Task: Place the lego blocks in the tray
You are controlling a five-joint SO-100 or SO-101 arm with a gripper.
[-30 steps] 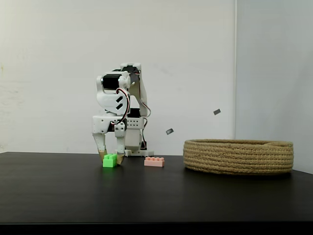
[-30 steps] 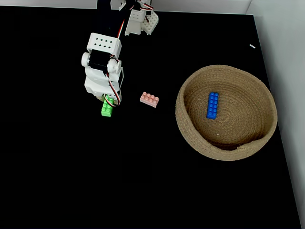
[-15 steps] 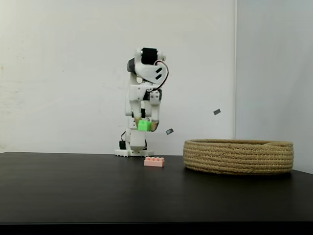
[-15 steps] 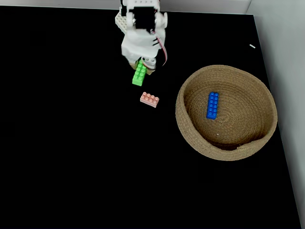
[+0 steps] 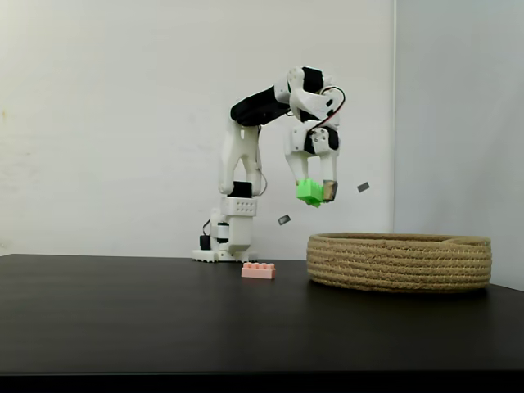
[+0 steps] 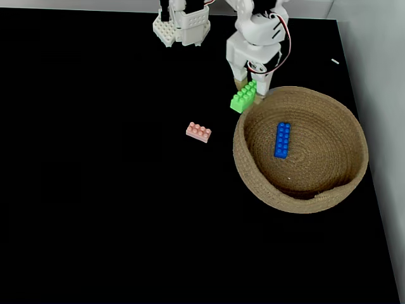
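Now the claw [image 5: 316, 191] grips the green brick [image 5: 309, 192] aloft, just short of the tray [image 6: 253, 183] rim (blue brick [image 6: 282, 139] inside, pink brick [image 6: 198, 132] on the worktop [image 6: 95, 209]). Released here, it would likely miss or bounce off the rim.

White arm [image 5: 242, 147] with black motors, red wiring, tan-tipped fingers.
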